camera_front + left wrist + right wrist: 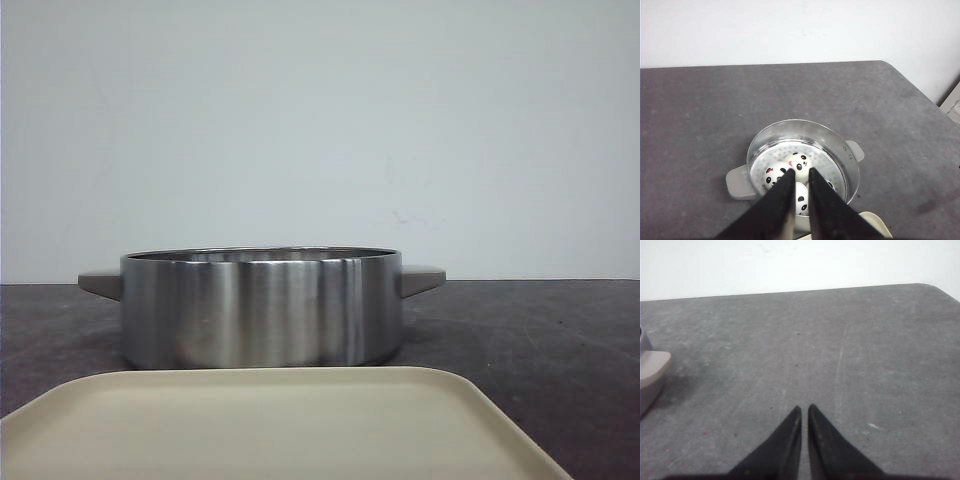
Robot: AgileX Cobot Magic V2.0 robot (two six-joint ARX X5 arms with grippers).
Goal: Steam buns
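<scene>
Buns (800, 163) are all sat inside the steel steamer pot (262, 307) on the dark table (700, 120), so loading looks done. A cream tray (250, 420) has been left bare in front, probably where they were kept. Left gripper (800, 175) is hung above the pot, pinched together on nothing; right gripper (804, 410) is parked aside, likewise clenched and unloaded.

a cream tray (270, 425) lies on the dark grey worktop (540, 340), just before a steel pot (262, 308); white wall (320, 120) behind.
</scene>
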